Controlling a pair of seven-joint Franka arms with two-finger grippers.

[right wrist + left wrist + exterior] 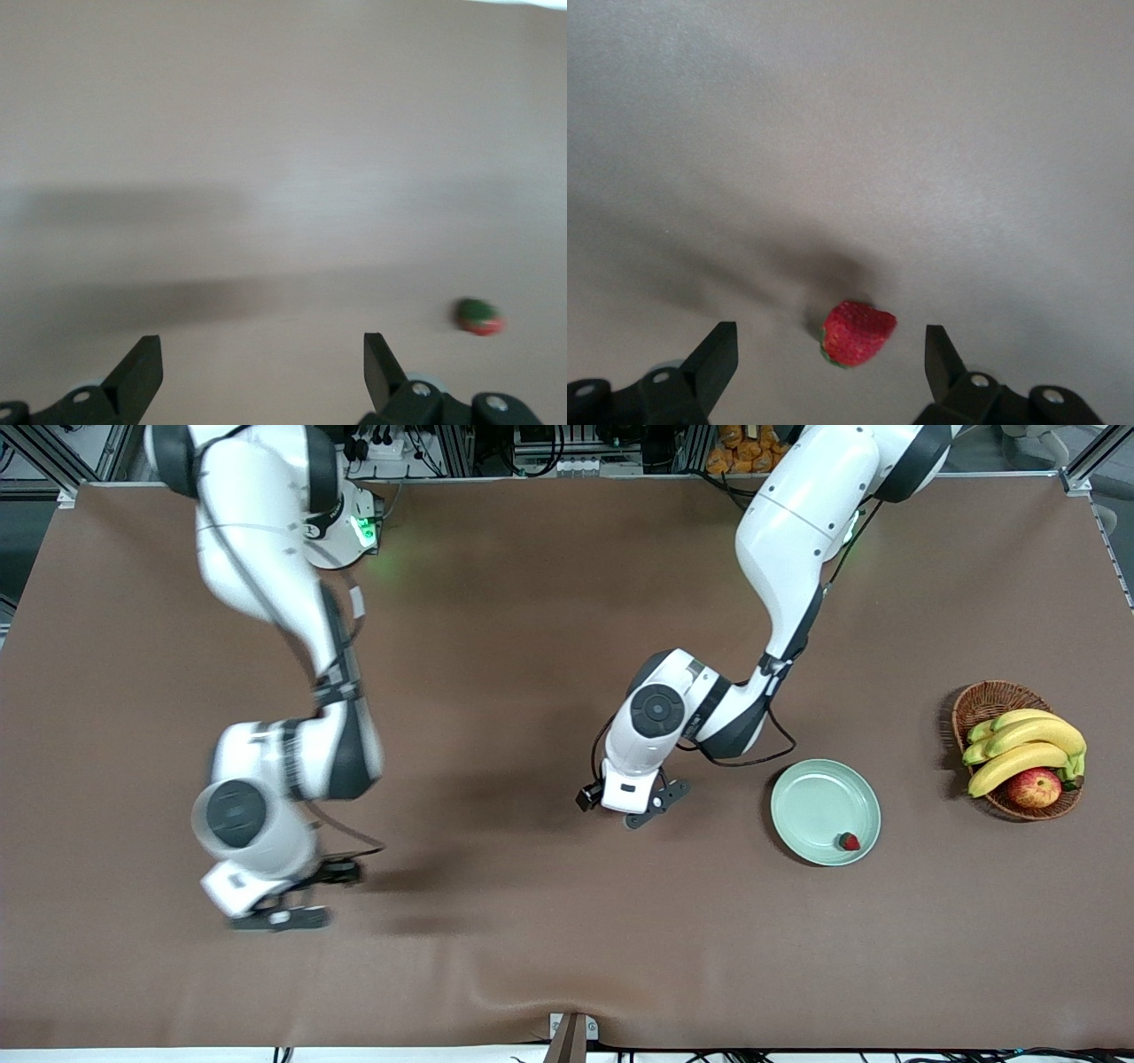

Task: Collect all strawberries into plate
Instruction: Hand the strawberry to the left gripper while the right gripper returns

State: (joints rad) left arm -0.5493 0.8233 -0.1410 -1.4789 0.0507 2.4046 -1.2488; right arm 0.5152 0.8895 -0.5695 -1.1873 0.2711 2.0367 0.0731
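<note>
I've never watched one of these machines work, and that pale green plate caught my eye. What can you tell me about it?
The round pale mint-green plate is plain and glossy, looking like glazed ceramic or plastic, with a shallow raised rim. It lies flat on the brown table covering, toward the left arm's end, beside the brown woven wicker basket. One tiny red strawberry lies inside, near the rim closest to the front camera. No claw touches the plate.

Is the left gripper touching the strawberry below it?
Apart. The left wrist view shows the strawberry lying between the open left gripper fingers, with bare table on both sides.
</note>
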